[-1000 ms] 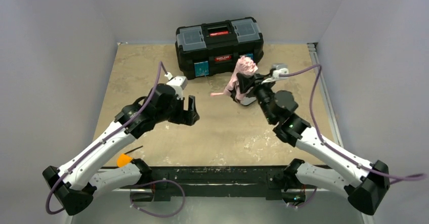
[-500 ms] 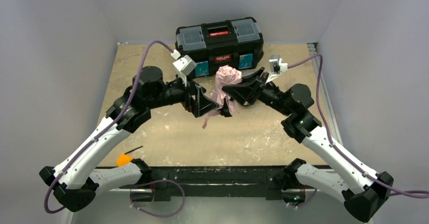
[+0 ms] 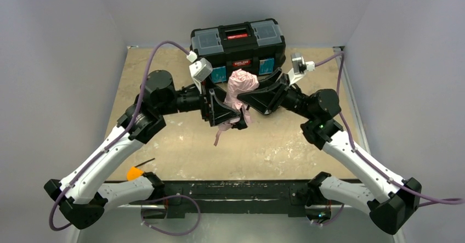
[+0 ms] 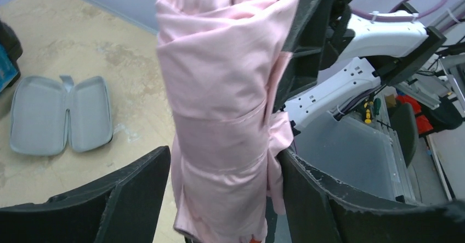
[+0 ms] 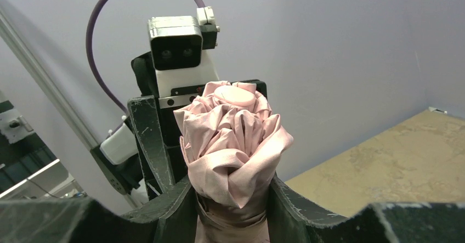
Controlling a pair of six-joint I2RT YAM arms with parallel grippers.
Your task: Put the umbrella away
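Top external view: near the tabletop's [image 3: 164, 73] near left corner a small orange object [image 3: 134, 173] is seen, too small to be identified. Over the middle of the tabletop the left gripper [image 3: 233, 118] is set around the lower part of the umbrella [image 3: 241, 84]. In the left wrist view its fingers [image 4: 137, 193] are spread on either side of the pink folds, close to the fabric but not seen to squeeze it. It is judged released, placed so that a second hold can be taken. The umbrella is folded, stands roughly upright in the air and is clear of the tabletop. Its gathered top is turned upward and its strap [image 3: 218, 137] hangs below. It is carried by the right gripper [image 3: 256, 97]: in the right wrist view the two fingers are pressed into the fabric on both sides, with the bunched cloth bulging above them. The umbrella is probably held this way so that the folds can be kept together and passed between the arms.

A closed black toolbox [image 3: 237, 43] sits at the middle of the far edge, just behind the umbrella. A grey case [image 4: 60, 114] lies open on the tabletop in the left wrist view; which edge it is nearest cannot be told.

Counted: one umbrella, one strap, two grippers, one toolbox, one grey case, one orange object.
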